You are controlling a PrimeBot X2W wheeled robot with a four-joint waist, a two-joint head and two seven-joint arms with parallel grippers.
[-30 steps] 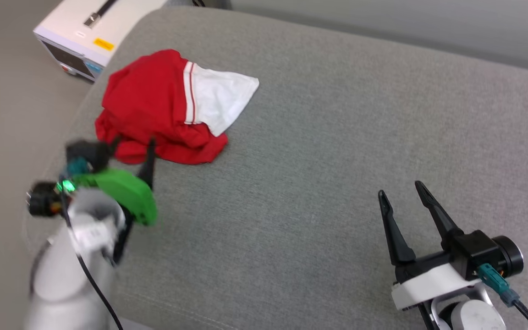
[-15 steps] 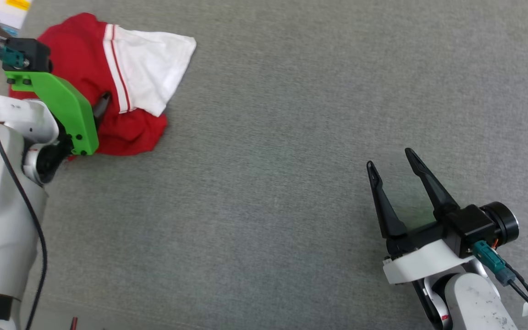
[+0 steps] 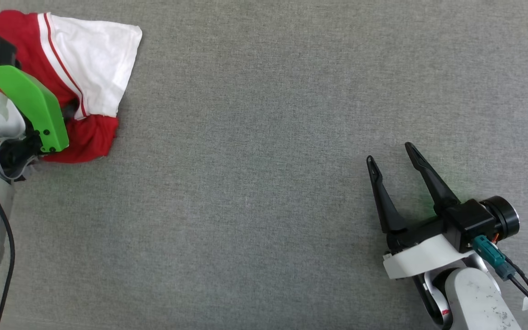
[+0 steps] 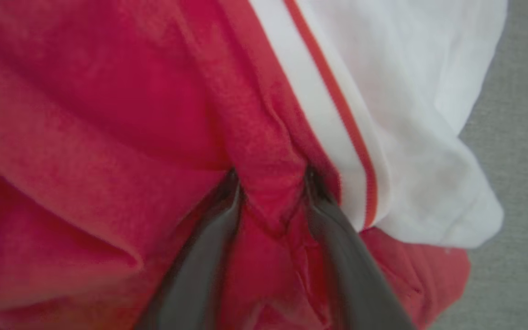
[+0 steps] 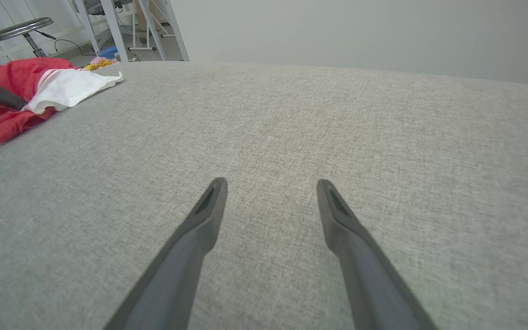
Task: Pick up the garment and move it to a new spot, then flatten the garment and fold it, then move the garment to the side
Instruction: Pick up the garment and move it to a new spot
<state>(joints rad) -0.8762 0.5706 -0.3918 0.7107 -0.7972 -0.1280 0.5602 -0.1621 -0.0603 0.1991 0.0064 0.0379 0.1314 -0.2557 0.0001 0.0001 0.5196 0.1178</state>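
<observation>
Left end effector (image 4: 273, 176) clamped on garment (image 4: 108, 114) fold near cushion (image 3: 264, 183) left edge, right end effector (image 3: 389, 151) apart; bite deep before lifting.

The crumpled red jersey T-shirt (image 3: 87, 137) lies bunched in a heap at the far left of the grey woven fabric surface (image 3: 264, 137). Its white short sleeve (image 3: 94, 59), edged with red-and-white striped trim, lies spread on top, pointing right. Red folds ridge up beside it.

One garment (image 3: 94, 55); left claw (image 4: 273, 178), right claw (image 3: 389, 152): two.
</observation>
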